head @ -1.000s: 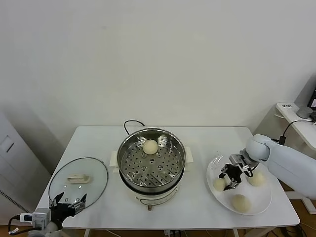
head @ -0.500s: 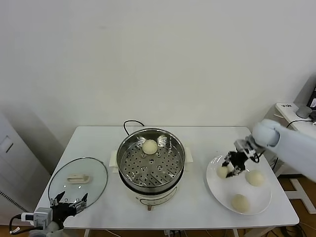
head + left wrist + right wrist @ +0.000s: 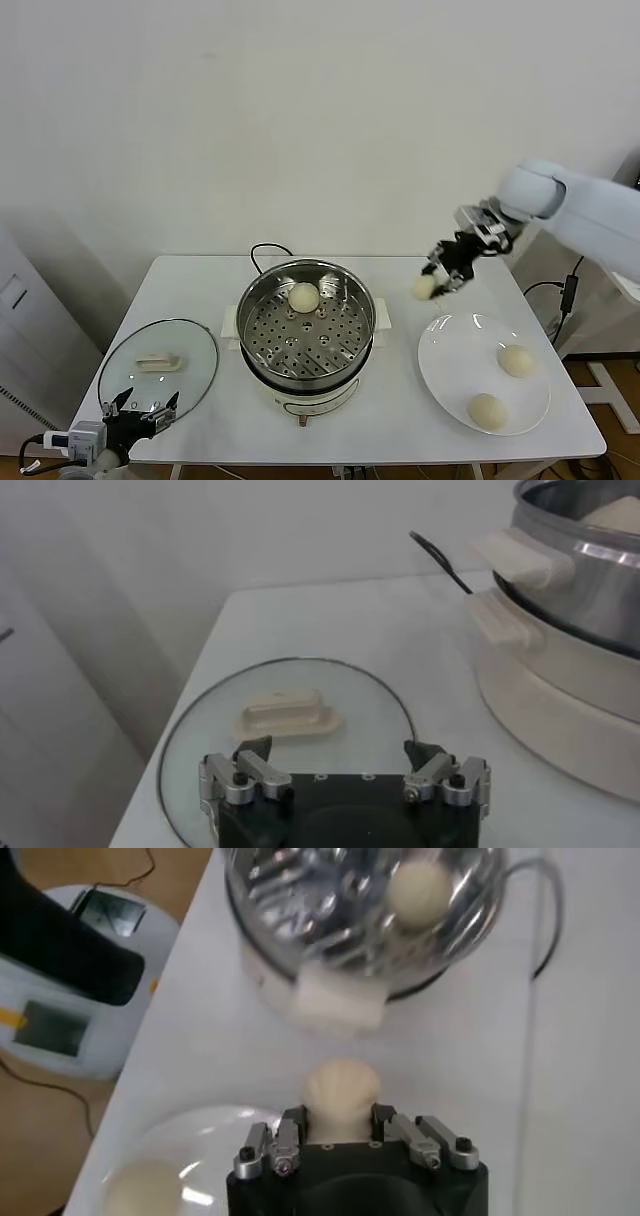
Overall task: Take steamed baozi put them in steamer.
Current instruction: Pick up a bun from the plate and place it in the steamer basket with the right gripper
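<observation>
My right gripper [image 3: 440,277] is raised above the table between the steamer [image 3: 305,330] and the white plate [image 3: 445,375], shut on a cream-white baozi [image 3: 424,287]. The wrist view shows that baozi [image 3: 341,1090] squeezed between the two fingers. One baozi [image 3: 304,296] lies on the perforated tray at the back of the steamer [image 3: 340,908], where the right wrist view also shows a baozi [image 3: 423,888]. Two more baozi [image 3: 517,360] [image 3: 487,411] rest on the plate. My left gripper [image 3: 138,411] hangs open at the table's front left corner, over the glass lid [image 3: 290,720].
The glass lid [image 3: 160,362] with its cream handle lies flat left of the steamer. A black cord [image 3: 268,250] runs from behind the steamer. A side table with cables stands beyond the table's right edge.
My right gripper has lifted one baozi off the plate and carried it up and leftward, toward the steamer. The plate now holds two instead of three. The left arm stays put.
</observation>
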Controlling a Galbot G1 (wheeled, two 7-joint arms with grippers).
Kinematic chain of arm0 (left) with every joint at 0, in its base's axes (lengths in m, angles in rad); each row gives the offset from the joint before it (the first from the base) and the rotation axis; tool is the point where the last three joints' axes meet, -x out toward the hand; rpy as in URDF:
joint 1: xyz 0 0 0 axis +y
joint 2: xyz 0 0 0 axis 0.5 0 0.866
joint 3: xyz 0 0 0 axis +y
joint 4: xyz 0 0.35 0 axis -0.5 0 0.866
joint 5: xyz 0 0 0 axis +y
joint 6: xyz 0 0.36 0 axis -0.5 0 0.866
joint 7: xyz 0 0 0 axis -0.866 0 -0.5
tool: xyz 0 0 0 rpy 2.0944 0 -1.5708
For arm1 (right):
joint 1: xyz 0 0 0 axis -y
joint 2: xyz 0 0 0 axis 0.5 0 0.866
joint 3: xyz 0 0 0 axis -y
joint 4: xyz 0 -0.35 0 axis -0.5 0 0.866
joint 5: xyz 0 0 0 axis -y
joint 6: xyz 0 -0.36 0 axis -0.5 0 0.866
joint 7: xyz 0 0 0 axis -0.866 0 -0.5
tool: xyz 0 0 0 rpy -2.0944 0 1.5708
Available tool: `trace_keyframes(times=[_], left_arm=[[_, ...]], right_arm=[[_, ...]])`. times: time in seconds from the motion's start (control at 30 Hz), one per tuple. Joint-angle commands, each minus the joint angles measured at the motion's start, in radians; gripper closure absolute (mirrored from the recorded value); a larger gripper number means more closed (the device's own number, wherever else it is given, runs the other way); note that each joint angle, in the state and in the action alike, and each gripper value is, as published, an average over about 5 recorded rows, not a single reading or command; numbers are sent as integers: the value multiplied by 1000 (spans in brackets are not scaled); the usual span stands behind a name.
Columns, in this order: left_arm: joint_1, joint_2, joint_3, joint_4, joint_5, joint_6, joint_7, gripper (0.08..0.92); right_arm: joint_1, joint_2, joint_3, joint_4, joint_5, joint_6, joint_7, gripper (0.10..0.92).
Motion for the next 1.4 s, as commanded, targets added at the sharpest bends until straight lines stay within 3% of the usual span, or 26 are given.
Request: trace_keyframes(times=[0.03,0.4,0.87,1.4], left_arm=[[-5,0,1,10,0,0,-1,177],[-5,-2,1,15,0,-3,0,177],[-2,-6,-2,18,1,-4,0,177],[-2,-9,-3,29,0,-9,1,177]], right_arm=[[156,166,-106,41,262,-127,91,618],[65,299,-83,47,409,-281,274,618],[-129,438,-25,-5,415,-370,441,618],[-231,496,-16,-36,375,-421,513,618]])
